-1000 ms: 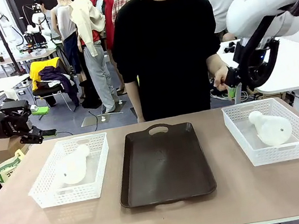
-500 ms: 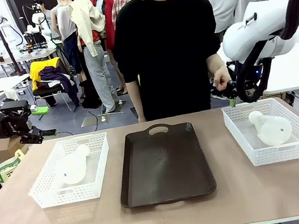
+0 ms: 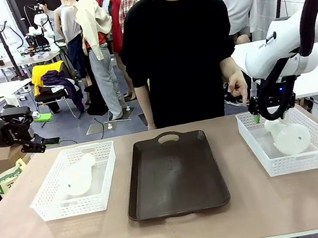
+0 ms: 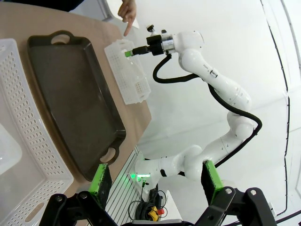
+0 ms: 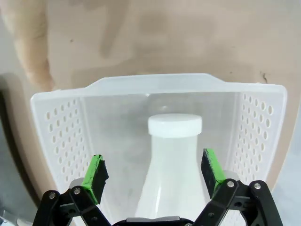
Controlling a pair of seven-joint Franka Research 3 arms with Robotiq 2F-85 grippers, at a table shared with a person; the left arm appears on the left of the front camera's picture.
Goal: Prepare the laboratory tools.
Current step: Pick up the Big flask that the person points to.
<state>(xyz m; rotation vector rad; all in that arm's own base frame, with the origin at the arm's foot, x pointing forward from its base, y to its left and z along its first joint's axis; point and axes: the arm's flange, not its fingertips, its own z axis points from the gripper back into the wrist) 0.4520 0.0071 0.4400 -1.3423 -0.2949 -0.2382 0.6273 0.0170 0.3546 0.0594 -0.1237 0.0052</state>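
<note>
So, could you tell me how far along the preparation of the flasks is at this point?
Nothing looks finished: the left flask and the right flask lie on their sides in their baskets, and the brown tray is bare. In hand: the right gripper hangs open above the right flask, with the person's hand pointing nearby. The left gripper hovers open off to the side. Left: grasping and moving both flasks.

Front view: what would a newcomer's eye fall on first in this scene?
The right end effector hangs open over a conical flask lying in the right white mesh basket, and the person's hand points down next to it. A dark brown tray sits in the middle, and a second flask lies in the left basket.
</note>
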